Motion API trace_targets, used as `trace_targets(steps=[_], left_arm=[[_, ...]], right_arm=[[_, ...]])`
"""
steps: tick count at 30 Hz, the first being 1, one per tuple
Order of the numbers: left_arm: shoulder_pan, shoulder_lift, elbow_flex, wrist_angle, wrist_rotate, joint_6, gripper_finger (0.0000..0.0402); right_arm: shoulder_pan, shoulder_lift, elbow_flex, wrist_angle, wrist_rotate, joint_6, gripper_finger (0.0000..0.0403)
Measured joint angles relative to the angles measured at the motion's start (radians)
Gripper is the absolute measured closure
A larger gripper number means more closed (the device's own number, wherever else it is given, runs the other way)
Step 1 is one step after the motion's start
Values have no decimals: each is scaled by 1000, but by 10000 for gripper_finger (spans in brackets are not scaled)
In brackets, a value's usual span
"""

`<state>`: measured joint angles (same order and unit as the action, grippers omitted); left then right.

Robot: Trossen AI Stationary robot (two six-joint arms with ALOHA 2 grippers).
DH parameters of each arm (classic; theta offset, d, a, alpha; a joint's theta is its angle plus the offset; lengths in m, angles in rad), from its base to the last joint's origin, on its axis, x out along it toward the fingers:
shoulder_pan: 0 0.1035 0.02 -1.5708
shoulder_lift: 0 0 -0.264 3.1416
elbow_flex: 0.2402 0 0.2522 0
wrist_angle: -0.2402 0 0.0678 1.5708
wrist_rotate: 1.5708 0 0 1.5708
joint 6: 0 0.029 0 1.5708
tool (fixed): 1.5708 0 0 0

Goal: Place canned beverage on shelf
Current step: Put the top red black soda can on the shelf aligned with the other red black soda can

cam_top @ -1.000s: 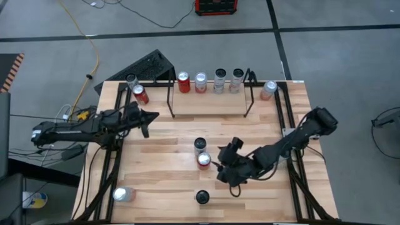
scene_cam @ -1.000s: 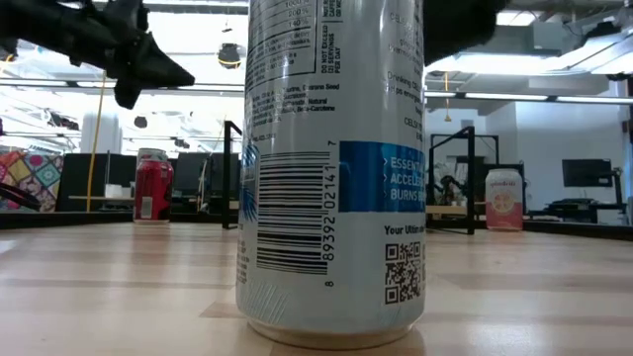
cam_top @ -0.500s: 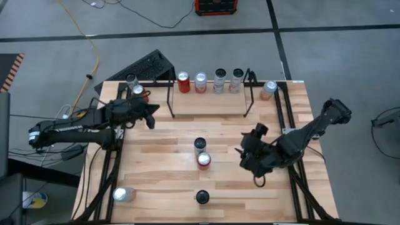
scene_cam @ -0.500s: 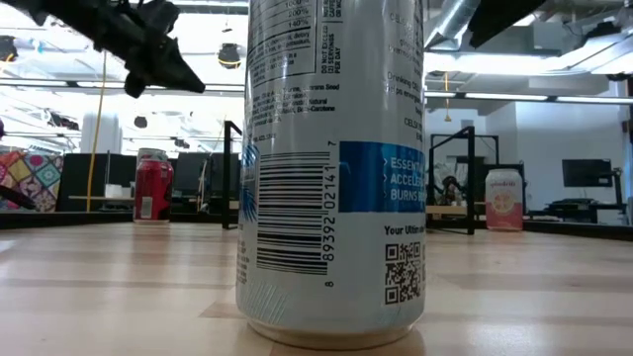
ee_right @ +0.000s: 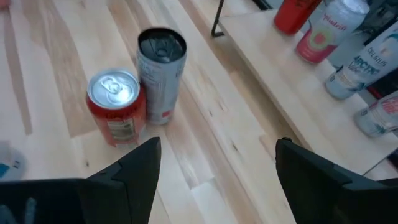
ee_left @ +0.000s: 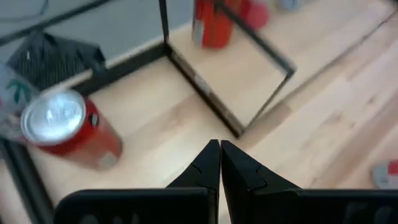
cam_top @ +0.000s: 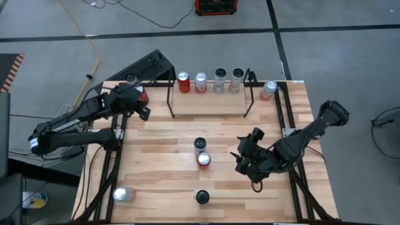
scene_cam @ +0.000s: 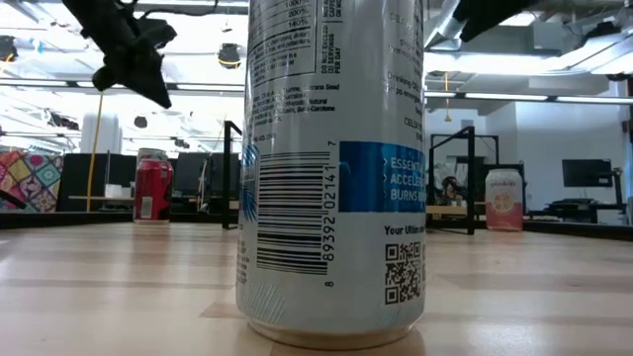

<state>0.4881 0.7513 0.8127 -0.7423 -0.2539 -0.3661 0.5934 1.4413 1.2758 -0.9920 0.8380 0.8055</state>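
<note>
The shelf [cam_top: 209,115], a low black rod rack, stands at the table's far edge with several cans upright in it. A grey can [cam_top: 199,145] and a red can [cam_top: 204,160] stand side by side at mid-table, the grey can [ee_right: 160,74] beside the red can [ee_right: 115,106] in the right wrist view too. My right gripper [cam_top: 240,160] hovers open to their right, its fingers [ee_right: 144,163] empty. My left gripper [cam_top: 145,113] is shut and empty, slanting down near the shelf's left end [ee_left: 231,99] and a red can [ee_left: 68,127].
A silver can [scene_cam: 331,168] stands near the front edge, right before the low camera. Another can [cam_top: 122,194] stands at the front left. A pink can [cam_top: 269,89] stands right of the shelf, and two cans [cam_top: 131,80] stand at the far left corner. Black rails [cam_top: 115,156] run along both sides.
My left gripper has drawn back toward the table's far left corner and tipped from near level to slanting down, staying shut. My right gripper has lifted and pulled away from the two mid-table cans toward the right edge, staying open. No can has moved.
</note>
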Motion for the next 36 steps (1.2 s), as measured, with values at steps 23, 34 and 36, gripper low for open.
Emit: trace_targets(steps=[23,34,36], left_arm=[[325,451,275,-132,-69,6,355],[328,570,275,-139,-93,6,208],[325,572,275,-139,-92,20,190]], right_arm=[[-42,5,0,-151,2,-176,113],[-101,5,0,-180,1,-258,113],[-117,5,0,-180,1,-259,113]])
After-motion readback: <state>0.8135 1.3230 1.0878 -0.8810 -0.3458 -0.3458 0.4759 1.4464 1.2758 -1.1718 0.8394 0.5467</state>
